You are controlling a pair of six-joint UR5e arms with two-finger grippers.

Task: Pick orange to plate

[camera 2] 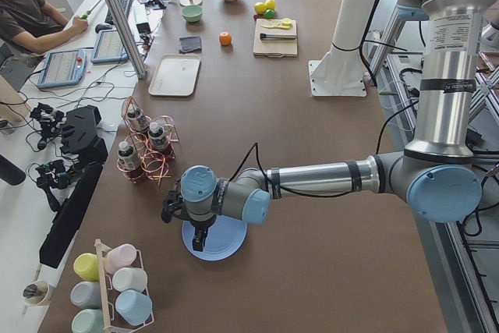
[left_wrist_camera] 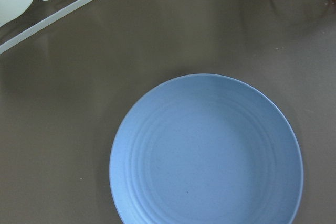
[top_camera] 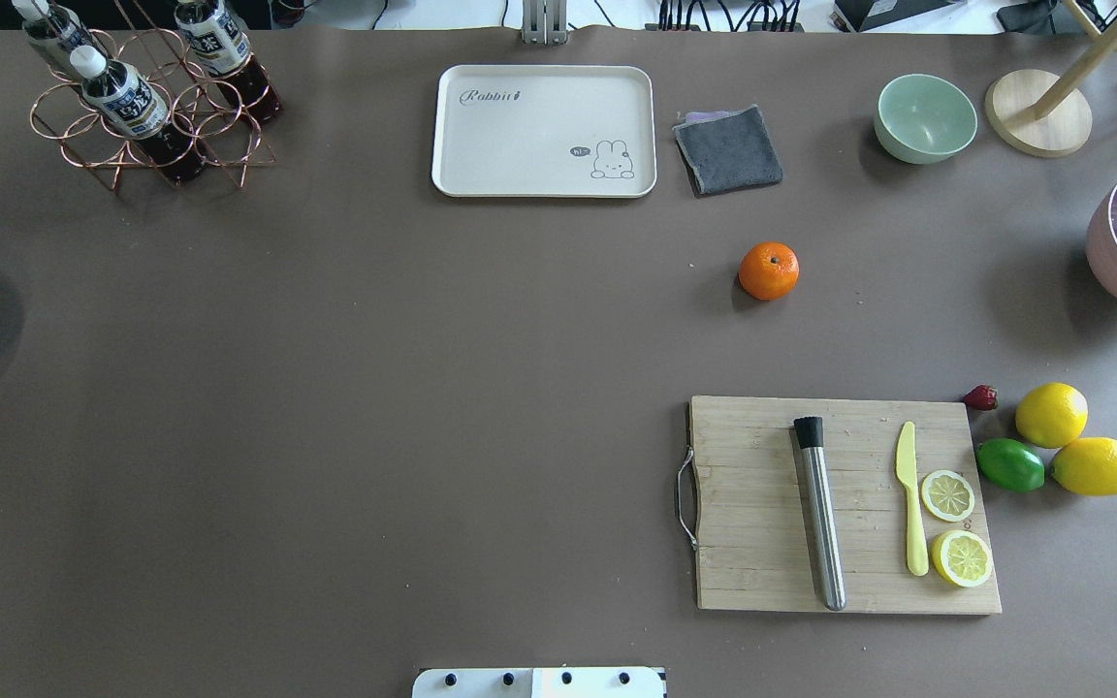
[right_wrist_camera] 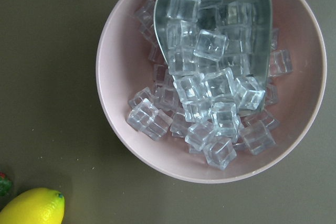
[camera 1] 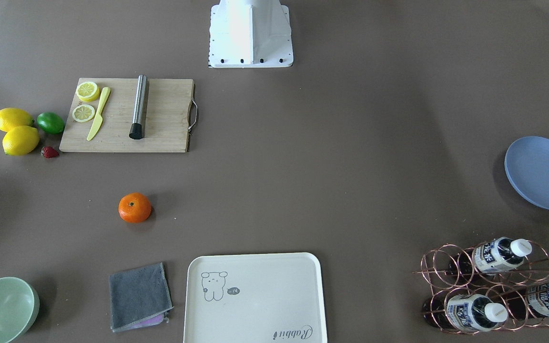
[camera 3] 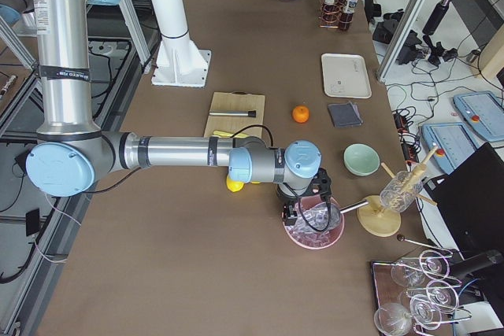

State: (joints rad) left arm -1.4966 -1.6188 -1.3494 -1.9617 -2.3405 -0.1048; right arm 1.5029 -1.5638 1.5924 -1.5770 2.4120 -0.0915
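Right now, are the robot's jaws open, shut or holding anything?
Left gripper, over the plate: holding nothing; cannot tell if open or shut.
Right gripper, over the ice bowl: holding nothing; cannot tell if open or shut.

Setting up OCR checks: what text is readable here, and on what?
"Rabbit": cursive, on the cream tray.
Speech bubble beside the tray's bunny drawing: too small to read.
Labels on the bottles: blurred, unreadable.
Bands on the left arm and right arm: lettering too small.

Bare tabletop (camera 1: 327, 181) from orange (camera 1: 134, 207) to plate (camera 1: 543, 172), bottle rack (camera 1: 491, 286) nearby.
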